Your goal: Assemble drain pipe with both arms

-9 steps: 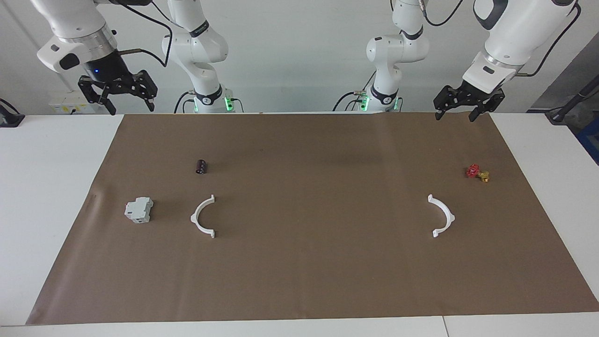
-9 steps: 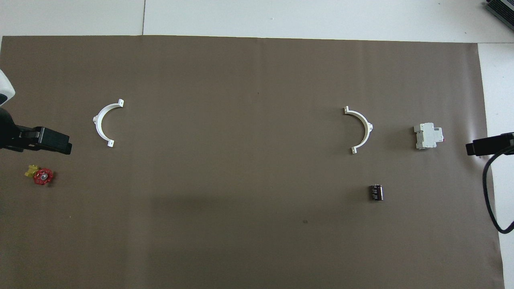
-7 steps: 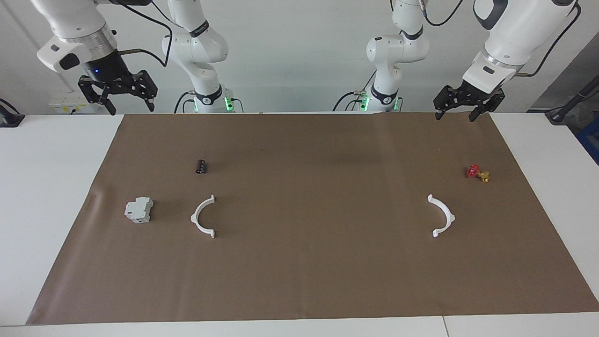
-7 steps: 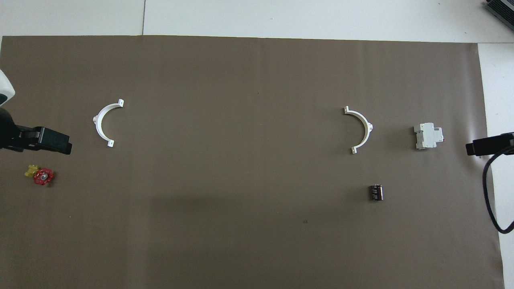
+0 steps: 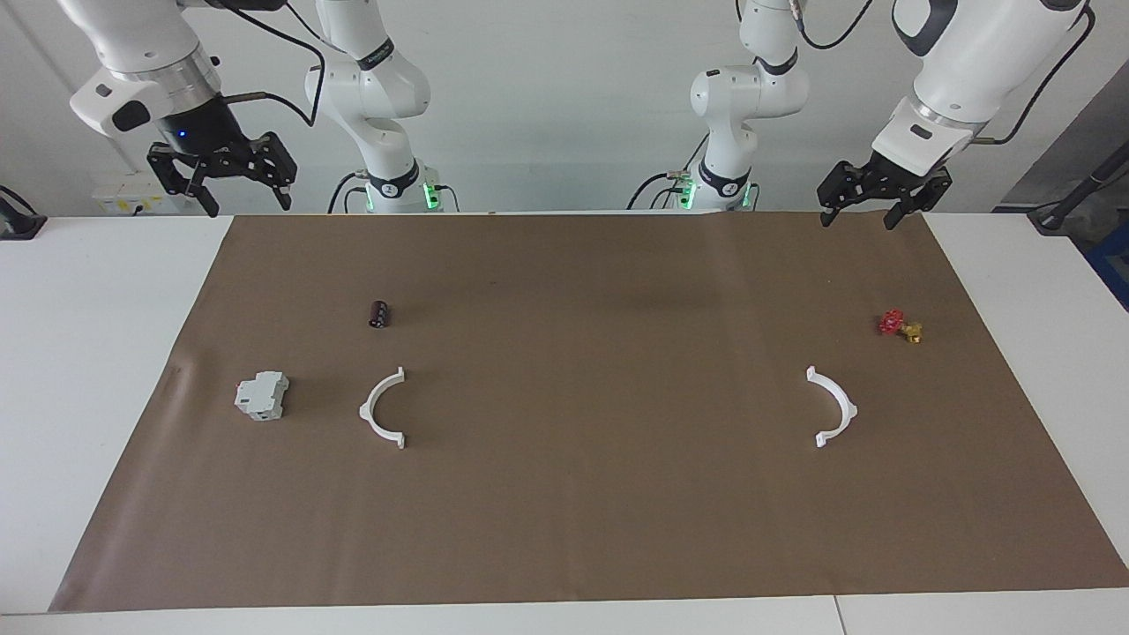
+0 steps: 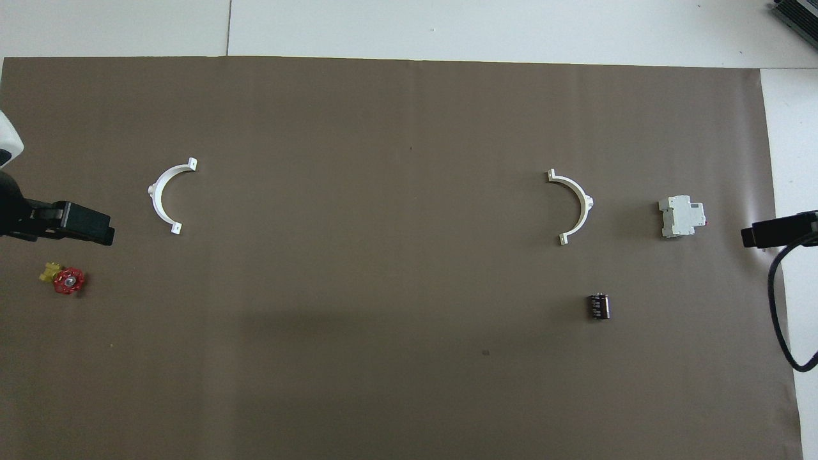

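While half-rings [image 5: 385, 407] [image 5: 833, 407] lie well apart, each end effector, left [image 5: 871, 205] and right [image 5: 220, 181], hangs released, empty, at own end.

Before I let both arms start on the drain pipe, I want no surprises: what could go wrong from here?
1. The two halves lie far apart; the half-ring at the right arm's end sits beside a grey block and a dark cylinder, which a descending right end effector might bump.
2. The other half-ring has a red-and-gold valve nearby, under the left end effector's likely path.
3. Both halves are thin and flat on the paper, so a grasp may slip.
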`<state>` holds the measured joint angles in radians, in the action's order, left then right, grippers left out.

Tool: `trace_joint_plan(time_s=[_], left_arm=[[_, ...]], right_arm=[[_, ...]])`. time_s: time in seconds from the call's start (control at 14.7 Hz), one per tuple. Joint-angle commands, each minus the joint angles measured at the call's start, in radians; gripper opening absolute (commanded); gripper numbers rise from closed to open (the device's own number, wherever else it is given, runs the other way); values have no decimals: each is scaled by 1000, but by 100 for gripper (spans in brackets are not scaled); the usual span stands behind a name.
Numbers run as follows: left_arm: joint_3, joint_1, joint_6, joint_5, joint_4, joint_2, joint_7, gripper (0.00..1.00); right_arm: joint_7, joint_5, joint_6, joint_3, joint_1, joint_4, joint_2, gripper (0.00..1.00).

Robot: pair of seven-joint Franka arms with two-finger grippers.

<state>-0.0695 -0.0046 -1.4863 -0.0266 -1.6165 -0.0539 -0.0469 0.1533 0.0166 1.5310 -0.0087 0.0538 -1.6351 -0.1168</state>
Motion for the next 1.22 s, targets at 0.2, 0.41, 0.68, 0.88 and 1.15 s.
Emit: trace_joint_plan(time_s=[0.2,0.41,0.68,0.88,1.15], left_arm=[[-3,8,-23,-10,-37,-32,5,100],[-3,8,-22,-10,-37,-32,5,100],[-3,8,-23,-10,-37,-32,7,100],[-1,8,-20,-10,-34,-32,1,100],[0,12,-9,-9,-34,-32,1,100]], right_arm=[[-17,11,17,-4,-6,-11,-3,100],[-17,10,17,-4,-6,-11,-3,100],[-17,11,17,-4,-6,-11,-3,100],[-17,11,17,-4,-6,-11,-3,100],[-17,11,17,-4,-6,-11,-3,100]])
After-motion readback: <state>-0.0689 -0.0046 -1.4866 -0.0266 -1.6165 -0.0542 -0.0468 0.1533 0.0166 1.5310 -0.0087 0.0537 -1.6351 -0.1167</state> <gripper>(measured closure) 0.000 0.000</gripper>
